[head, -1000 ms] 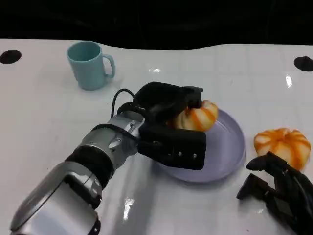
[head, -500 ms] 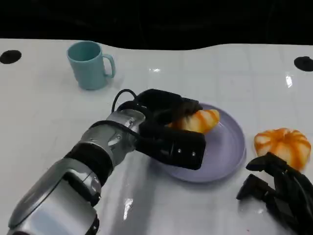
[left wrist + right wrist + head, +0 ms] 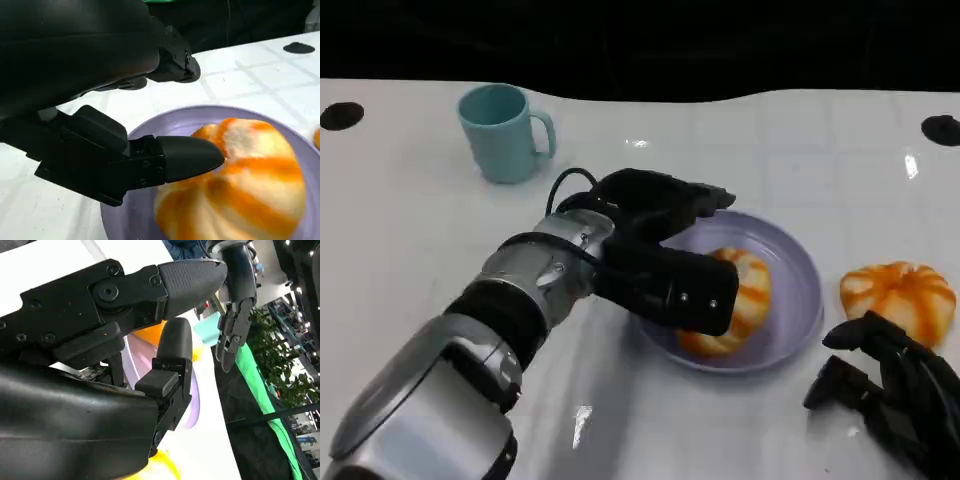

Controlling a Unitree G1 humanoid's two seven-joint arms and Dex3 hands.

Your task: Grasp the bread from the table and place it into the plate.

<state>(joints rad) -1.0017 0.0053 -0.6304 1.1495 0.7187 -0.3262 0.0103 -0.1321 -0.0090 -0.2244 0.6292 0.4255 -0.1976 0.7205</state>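
Bread (image 3: 738, 312) sits in the purple plate (image 3: 798, 262) on the white table (image 3: 410, 230) — left hand (image 3: 665, 262) over it, fingers spread, gripping nothing. Left wrist cam shows a fingertip (image 3: 192, 156) in front of the bread. Right hand (image 3: 885, 395) rests near a second bun (image 3: 898, 297) — fingers apart. Teal mug (image 3: 503, 132) behind.

Orange-striped bread (image 3: 740, 305) in lilac plate (image 3: 798, 285)

The silver left forearm (image 3: 470, 360), ringed by black bands and trailing a black cable, ends in a blocky black left hand (image 3: 665, 260) with small screws; the right hand (image 3: 890, 395) is black too.
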